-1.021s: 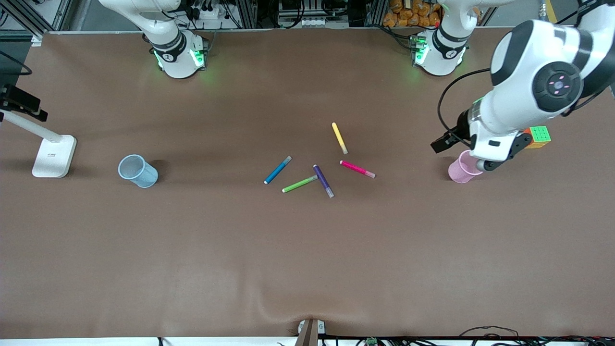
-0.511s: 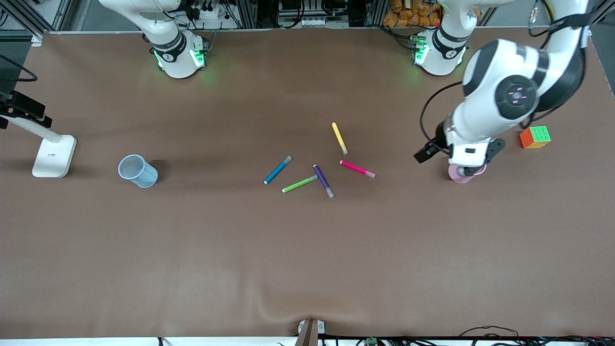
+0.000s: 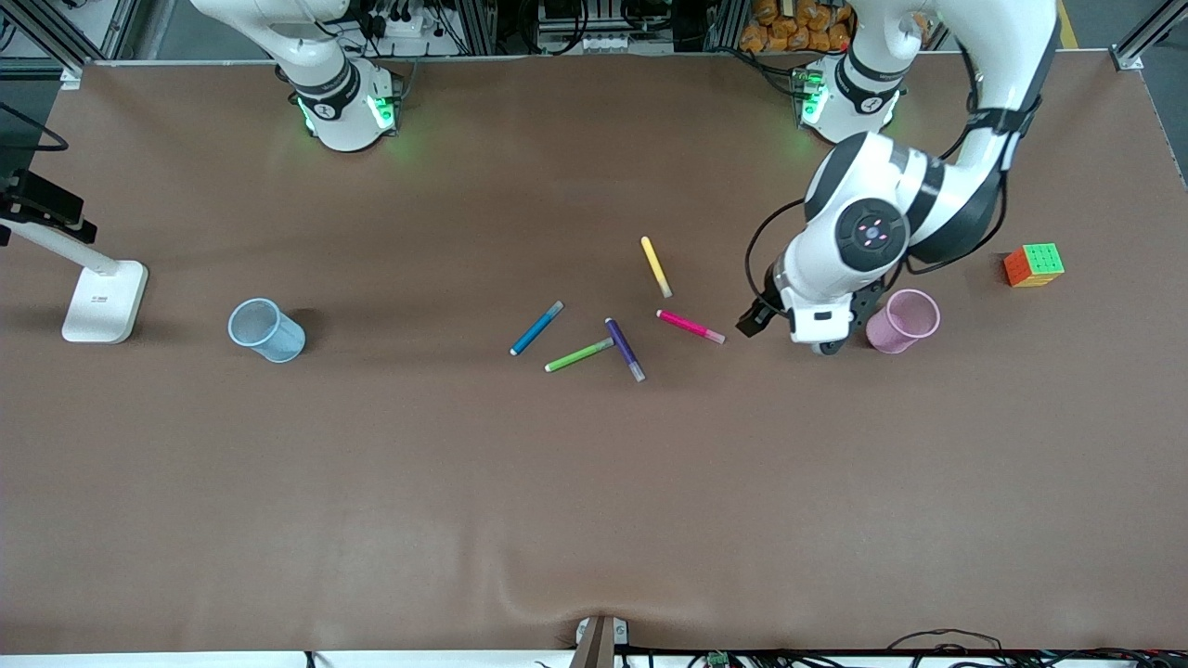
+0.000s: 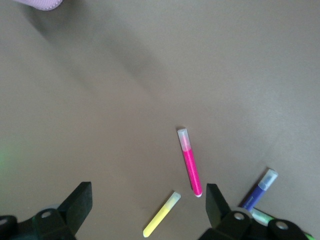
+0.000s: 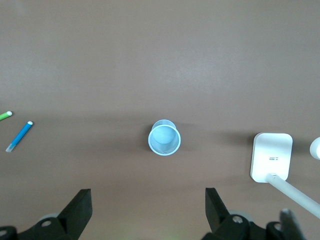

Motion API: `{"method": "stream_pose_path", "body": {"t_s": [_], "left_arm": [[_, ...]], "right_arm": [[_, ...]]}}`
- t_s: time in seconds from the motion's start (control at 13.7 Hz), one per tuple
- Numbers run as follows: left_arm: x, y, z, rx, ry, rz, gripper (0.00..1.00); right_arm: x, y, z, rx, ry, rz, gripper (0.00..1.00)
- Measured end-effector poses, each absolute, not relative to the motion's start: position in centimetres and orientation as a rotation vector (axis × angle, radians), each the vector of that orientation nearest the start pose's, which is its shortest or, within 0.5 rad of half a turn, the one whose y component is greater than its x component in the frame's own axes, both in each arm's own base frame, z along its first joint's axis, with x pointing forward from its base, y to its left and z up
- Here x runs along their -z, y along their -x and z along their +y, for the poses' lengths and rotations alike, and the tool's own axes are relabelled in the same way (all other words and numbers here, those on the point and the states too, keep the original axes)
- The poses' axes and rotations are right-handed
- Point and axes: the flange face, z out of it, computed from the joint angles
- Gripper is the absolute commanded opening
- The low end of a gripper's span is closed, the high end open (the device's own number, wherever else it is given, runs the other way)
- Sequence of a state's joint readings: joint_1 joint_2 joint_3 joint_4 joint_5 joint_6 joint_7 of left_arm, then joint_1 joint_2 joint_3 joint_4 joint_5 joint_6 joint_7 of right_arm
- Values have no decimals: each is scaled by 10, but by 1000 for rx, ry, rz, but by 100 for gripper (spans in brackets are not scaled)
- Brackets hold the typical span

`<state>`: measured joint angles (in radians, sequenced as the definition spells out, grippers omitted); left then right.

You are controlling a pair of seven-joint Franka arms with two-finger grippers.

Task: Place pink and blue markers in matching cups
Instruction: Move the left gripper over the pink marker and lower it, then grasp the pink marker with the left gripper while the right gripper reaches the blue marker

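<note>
front view: the five markers are seen scattered near the middle of the desk [image 3: 594,520], none yet in a cup. the pink marker [image 3: 690,327] lies flat at the end of the cluster toward the left arm, well apart from the pink cup [image 3: 902,321], which stands upright nearer that arm's end. the blue marker [image 3: 536,327] lies at the cluster's end toward the right arm, and the blue cup [image 3: 265,329] stands well apart from it, near a white lamp base [image 3: 104,301]. each colour is thus set on the side of its matching cup, so each arm can probably serve its own pair.

the left hand [image 3: 821,336] is coming down, still well above the desk, between the pink cup and the pink marker, its fingers [image 4: 77,202] spread wide and empty; in the left wrist view the pink marker [image 4: 190,163] is framed just ahead of the gap, which suggests an approach lined up for a pick. a yellow marker [image 3: 655,266], a purple marker [image 3: 625,349] and a green marker [image 3: 578,354] lie beside it and are best avoided.

the right hand [image 5: 148,210], at the left edge of the front view, is shown wide open and empty high above the blue cup [image 5: 164,137], where that arm appears to wait. a colour cube [image 3: 1033,264] sits by the desk's edge at the left arm's end.
</note>
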<state>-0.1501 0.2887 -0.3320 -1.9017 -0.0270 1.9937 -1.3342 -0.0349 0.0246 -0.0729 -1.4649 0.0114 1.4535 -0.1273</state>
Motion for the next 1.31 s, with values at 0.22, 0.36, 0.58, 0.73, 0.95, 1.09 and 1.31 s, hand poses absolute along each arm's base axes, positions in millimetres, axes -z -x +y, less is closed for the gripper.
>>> {"method": "stream_pose_path", "body": {"t_s": [0.22, 0.36, 0.58, 0.73, 0.95, 1.09, 1.31], "left_arm": [[-325, -534, -271, -320, 2750, -1331, 100], [-308, -536, -274, -331, 2717, -1392, 100], [-278, -534, -279, -374, 2677, -1417, 100], [-258, -533, -279, -406, 2656, -1418, 100], [-240, -534, -280, -439, 2646, -1457, 100], [-233, -535, -279, -461, 2641, -1484, 100], [-220, -533, -280, -505, 2622, -1505, 100]], "right_arm": [[-641, -551, -60, -83, 3126, -25, 100], [-626, -560, -61, -128, 3124, -24, 100], [-581, -581, -63, -243, 3115, -20, 100], [-553, -593, -67, -308, 3109, -13, 100], [-540, -596, -69, -354, 3103, -1, 100], [-539, -593, -68, -399, 3097, 77, 100], [-536, -589, -48, -467, 3096, 254, 100]]}}
